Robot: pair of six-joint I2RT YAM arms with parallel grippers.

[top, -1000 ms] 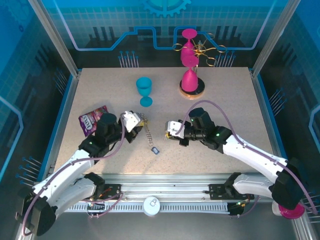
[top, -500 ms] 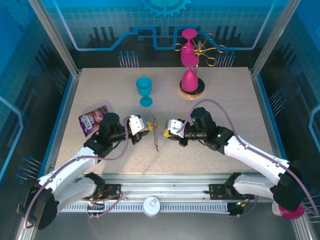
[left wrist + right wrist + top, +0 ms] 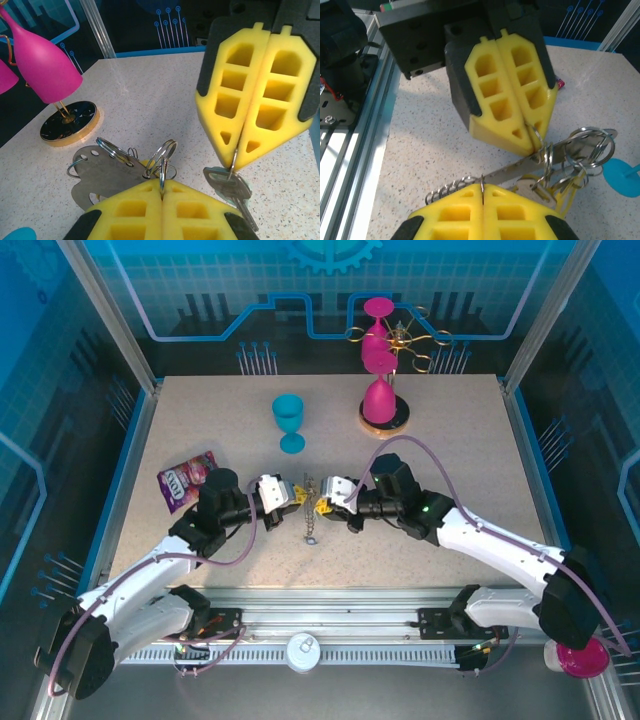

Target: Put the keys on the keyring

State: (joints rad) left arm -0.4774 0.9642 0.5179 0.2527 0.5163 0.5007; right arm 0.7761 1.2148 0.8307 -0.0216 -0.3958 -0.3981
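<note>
The keyring is a cluster of thin metal rings joined to a flat silvery plate and a short chain that hangs down. My left gripper is shut on one ring's edge. My right gripper faces it, shut on a thin metal loop from which a silvery key dangles. In the right wrist view my right gripper pinches that loop just in front of the left gripper. From above, both grippers meet mid-table, almost touching.
A blue goblet stands behind the grippers. A pink goblet stand with a round base is at the back right. A purple snack packet lies left of the left arm.
Both grippers have closed in on each other at mid-table. The keyring has moved right with the left gripper, its chain still hanging. The right gripper has shifted left.
</note>
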